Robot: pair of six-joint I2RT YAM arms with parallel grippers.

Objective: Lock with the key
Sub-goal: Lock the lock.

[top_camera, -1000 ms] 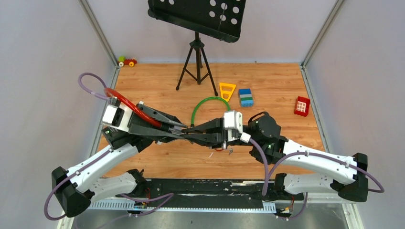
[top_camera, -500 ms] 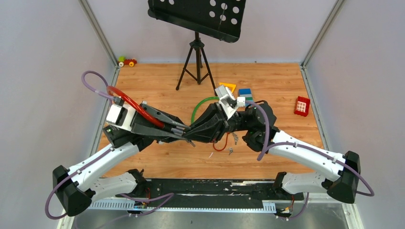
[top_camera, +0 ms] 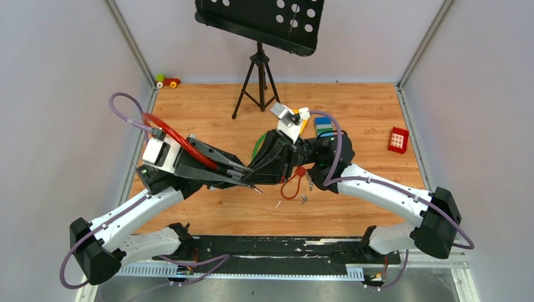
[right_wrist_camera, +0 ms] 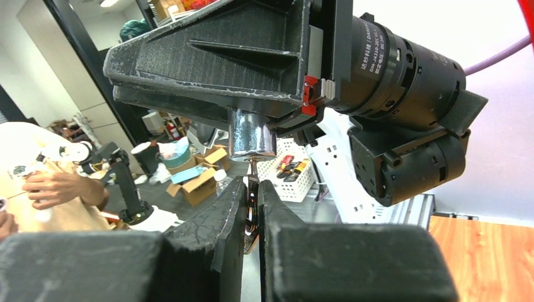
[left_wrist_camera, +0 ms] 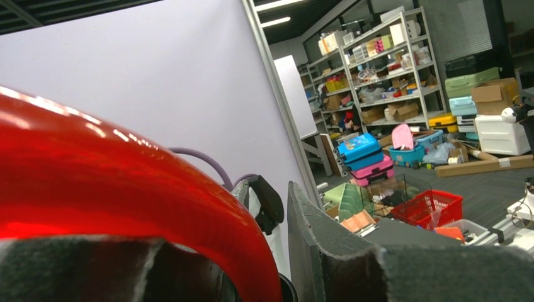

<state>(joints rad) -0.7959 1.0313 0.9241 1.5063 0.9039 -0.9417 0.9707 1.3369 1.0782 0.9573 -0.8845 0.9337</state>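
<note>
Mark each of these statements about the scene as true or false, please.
1. The left jaws hold a red cable. True.
2. The right jaws stand wide open. False: they are closed on a thin metal key, just below the cable's silvery end plug.
3. The music stand lies flat on the table. False: the music stand stands upright on its tripod at the far side of the table.
4. A red toy block lies on the table, apart from both arms. True.
5. The right jaws carry the green cable. False: the green cable shows behind the right arm, not in the jaws.
</note>
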